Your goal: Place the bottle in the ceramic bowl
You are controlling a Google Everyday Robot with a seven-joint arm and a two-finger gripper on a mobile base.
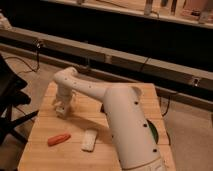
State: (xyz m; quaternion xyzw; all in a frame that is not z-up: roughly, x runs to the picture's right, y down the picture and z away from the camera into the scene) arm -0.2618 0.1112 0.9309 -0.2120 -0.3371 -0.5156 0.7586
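My gripper (62, 108) hangs from the white arm (120, 115) over the left part of the wooden table (45, 152), close to its surface. A pale shape sits at the gripper's tip; I cannot tell whether it is the bottle. No bottle shows elsewhere. The dark-green ceramic bowl (154, 134) is at the table's right side. It is mostly hidden behind the arm, and only a sliver of its rim shows.
An orange carrot-like object (59, 139) lies at the front left. A flat white rectangular block (89, 140) lies beside it. A dark chair (10, 100) stands left of the table. Cables and a low ledge (125, 60) run behind it.
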